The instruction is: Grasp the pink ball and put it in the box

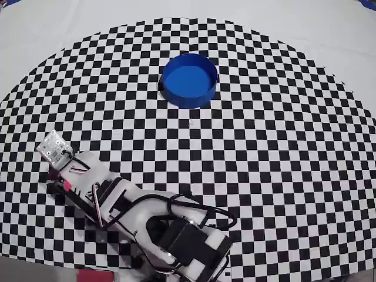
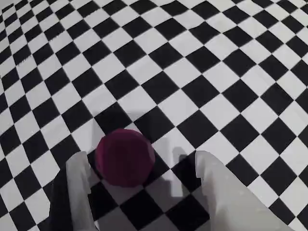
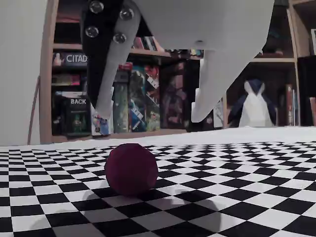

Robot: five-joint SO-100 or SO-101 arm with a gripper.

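The small magenta-pink ball (image 2: 125,158) was seen resting on the checkered cloth (image 2: 202,72), well apart from the round blue box (image 1: 189,80). The white two-finger gripper (image 2: 139,166) was held spread wide above it, with the ball nearer the left finger in the wrist view. An off-centre descent could knock it rolling away.

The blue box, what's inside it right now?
In the overhead view the box shows only its bare blue floor; nothing lies in it. The pink ball sits on the checkered cloth below the open fingers of the gripper.
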